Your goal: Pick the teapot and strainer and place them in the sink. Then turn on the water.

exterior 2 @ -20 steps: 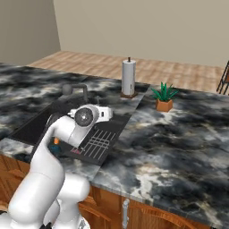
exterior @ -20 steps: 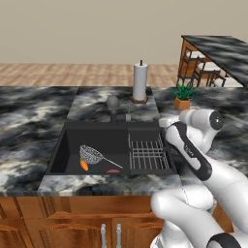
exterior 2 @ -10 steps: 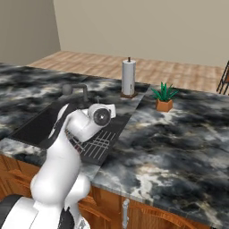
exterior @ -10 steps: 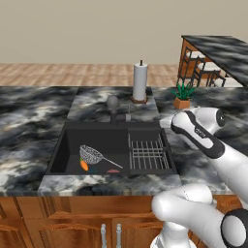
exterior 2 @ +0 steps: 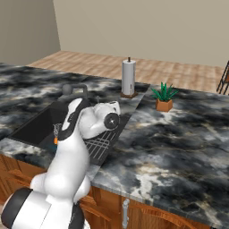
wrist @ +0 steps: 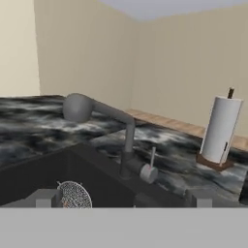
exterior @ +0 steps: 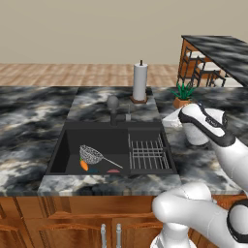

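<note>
The strainer lies in the left half of the black sink, its thin handle pointing right. In the hand view its mesh bowl shows low on the left. A small teal and orange patch under the bowl looks like the teapot, mostly hidden. No water shows at the grey faucet. My gripper is open and holds nothing. It hovers right of the sink, facing the faucet and its lever.
A paper towel roll stands behind the sink, and a potted plant to its right. A wire rack fills the sink's right half. A small pinkish patch lies on the basin floor. Dark marble counter surrounds the sink.
My arm has lifted and swung the hand up from above the wire rack to the right of the sink, level with the faucet. The gripper has stayed open.
</note>
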Controlling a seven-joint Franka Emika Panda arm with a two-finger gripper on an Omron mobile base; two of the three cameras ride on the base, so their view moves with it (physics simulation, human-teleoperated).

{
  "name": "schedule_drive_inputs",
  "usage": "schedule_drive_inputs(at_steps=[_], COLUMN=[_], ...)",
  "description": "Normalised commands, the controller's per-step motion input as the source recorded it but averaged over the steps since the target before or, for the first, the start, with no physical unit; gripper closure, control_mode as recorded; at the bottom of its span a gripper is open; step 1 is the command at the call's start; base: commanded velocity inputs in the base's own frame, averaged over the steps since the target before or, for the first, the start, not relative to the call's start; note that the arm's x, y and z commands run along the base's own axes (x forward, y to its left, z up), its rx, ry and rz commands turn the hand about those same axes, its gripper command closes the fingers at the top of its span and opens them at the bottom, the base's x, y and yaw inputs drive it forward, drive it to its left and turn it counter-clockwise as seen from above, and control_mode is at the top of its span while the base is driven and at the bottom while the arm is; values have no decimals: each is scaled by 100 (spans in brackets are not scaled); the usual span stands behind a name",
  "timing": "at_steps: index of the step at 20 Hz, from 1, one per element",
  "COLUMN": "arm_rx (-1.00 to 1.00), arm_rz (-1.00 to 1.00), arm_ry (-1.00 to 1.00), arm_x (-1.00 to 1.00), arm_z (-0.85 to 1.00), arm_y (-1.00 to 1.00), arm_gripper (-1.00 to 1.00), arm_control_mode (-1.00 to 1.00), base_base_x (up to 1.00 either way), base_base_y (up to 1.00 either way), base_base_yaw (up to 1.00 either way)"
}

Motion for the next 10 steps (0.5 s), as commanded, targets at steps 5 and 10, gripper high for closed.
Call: schedule_drive_inputs(at_steps=[5,10], arm_rx=[0,0], arm_rz=[0,-1], arm_ry=[-28,-22], arm_x=[0,9], arm_z=[-4,-9], arm_y=[7,13], arm_gripper=[-100,-100], arm_control_mode=[-100,-100], base_base_x=[0,0], base_base_y=[0,0], base_base_yaw=[0,0])
